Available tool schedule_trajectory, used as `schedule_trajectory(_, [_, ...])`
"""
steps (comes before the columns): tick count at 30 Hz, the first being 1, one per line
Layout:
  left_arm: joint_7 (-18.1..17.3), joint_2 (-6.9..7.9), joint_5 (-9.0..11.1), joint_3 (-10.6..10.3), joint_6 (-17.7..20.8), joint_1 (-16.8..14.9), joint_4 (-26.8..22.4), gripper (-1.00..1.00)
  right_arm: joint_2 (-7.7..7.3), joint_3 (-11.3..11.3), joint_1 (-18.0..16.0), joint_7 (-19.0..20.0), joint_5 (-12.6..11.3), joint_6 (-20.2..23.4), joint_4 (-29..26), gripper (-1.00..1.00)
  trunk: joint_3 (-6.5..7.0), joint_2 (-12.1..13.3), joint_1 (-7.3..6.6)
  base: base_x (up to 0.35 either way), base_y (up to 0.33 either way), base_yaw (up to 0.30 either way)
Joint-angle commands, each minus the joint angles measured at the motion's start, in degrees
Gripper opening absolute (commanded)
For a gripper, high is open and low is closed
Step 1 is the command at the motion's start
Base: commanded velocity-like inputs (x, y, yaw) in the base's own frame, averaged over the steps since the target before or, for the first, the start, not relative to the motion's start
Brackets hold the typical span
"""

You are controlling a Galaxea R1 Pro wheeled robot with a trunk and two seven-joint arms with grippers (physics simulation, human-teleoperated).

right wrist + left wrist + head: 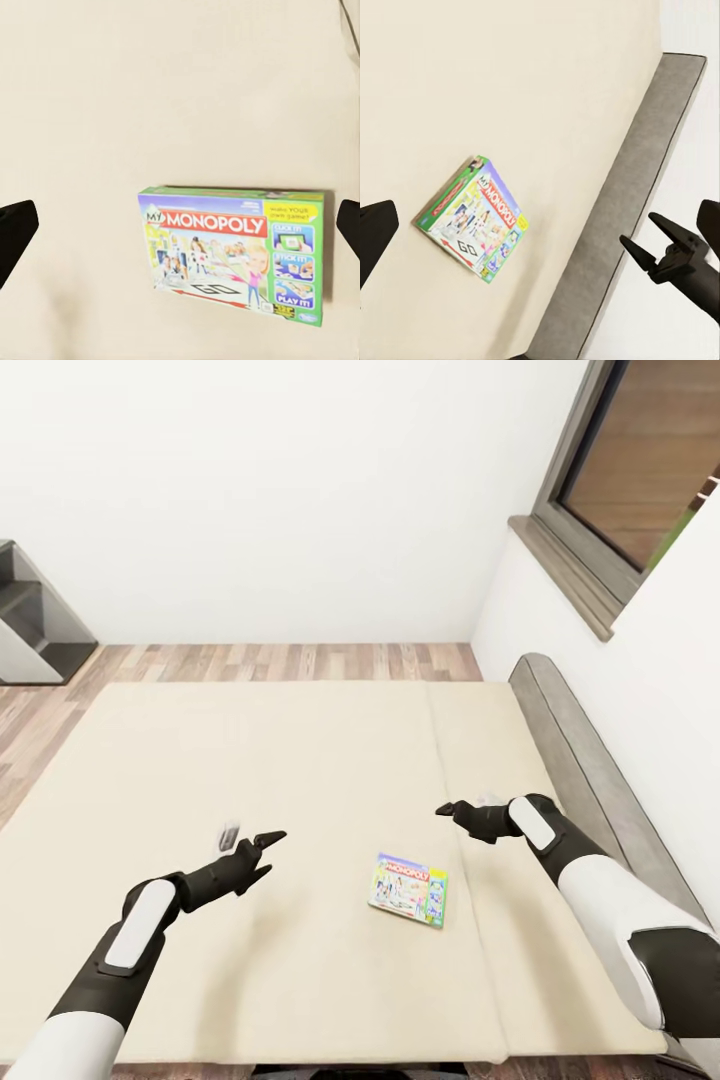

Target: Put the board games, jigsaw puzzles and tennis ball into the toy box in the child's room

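Nearest the head camera are my two arms, white forearms rising from the lower corners of the frame. My left gripper (268,854) sits left of centre in the lower half with its dark fingers spread and nothing between them. My right gripper (448,809) reaches in from the right, a little higher; from the head view I think its fingers are apart, and the left wrist view shows them (658,244) parted and empty. Between the two grippers, slightly below them and right of centre, the Monopoly box (408,889) lies flat on the beige mattress of the bed (300,760), touching neither gripper. The right wrist camera looks straight down on the box (232,253), its red banner readable, with dark fingertips at the left and right edges of the frame, well apart. The grey-brown headboard (580,760) runs along the right side below the window (640,470) in the upper right corner. Wood-plank floor (290,660) shows past the mattress, and a dark grey stepped piece of furniture (30,620) stands at the left edge.
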Motion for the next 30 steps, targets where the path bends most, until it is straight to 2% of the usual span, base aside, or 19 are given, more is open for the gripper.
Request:
schedule_trajectory(1, [-0.84, -0.01, -0.40, 0.10, 0.35, -0.02, -0.46, 1.00, 0.09, 0.27, -0.04, 0.23, 0.18, 0.14, -0.03, 1.00, -0.17, -0.10, 0.03, 0.000, 0.000, 0.000])
schedule_trajectory(16, [-1.52, 0.27, -0.55, 0.18, 0.32, 0.56, -4.81, 1.00, 0.63, 0.34, -0.02, 0.22, 0.21, 0.12, -0.04, 1.00, -1.56, -0.10, 0.03, 0.000, 0.000, 0.000])
schedule_trajectory(30, [-1.59, 0.22, -0.53, 0.19, 0.25, 0.73, -5.45, 1.00, 0.71, 0.40, -0.01, 0.22, 0.21, 0.12, -0.05, 1.00, -2.86, -0.10, 0.03, 0.000, 0.000, 0.000])
